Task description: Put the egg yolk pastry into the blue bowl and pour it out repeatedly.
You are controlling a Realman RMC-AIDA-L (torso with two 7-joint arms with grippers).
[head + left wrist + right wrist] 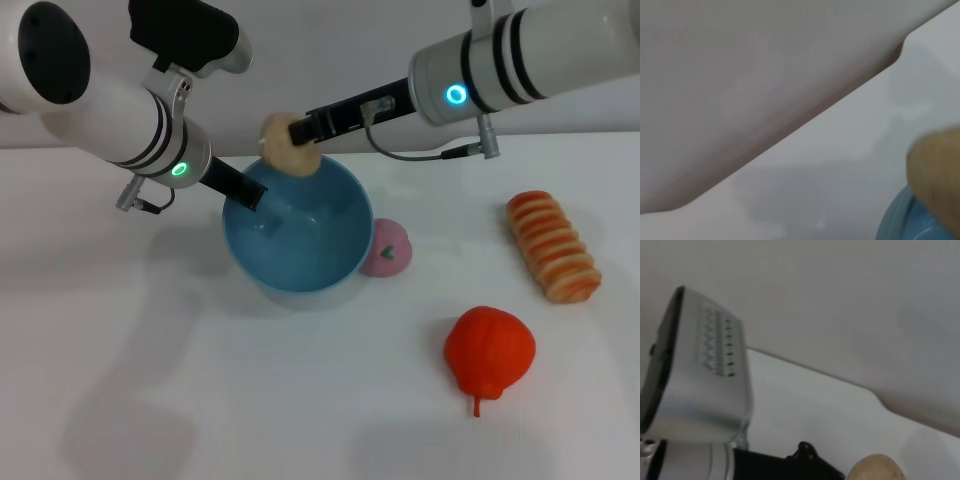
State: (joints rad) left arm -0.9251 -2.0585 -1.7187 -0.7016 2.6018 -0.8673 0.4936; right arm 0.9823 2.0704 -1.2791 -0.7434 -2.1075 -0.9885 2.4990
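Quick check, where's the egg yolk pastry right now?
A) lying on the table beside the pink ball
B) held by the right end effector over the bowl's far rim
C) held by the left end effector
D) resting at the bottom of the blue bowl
B: the right end effector grips the egg yolk pastry above the far rim of the blue bowl, which the left end effector holds.

The egg yolk pastry (288,143) is pale beige-tan and plain, sitting at twelve o'clock over the light-blue bowl (300,235). At the bowl's three o'clock a pink ball (388,250) carries a small green mark. Farther out the same way lie a bread (551,246) ridged in orange and cream, and at five o'clock a solid red-orange fruit (489,352), all on a white table (150,400).
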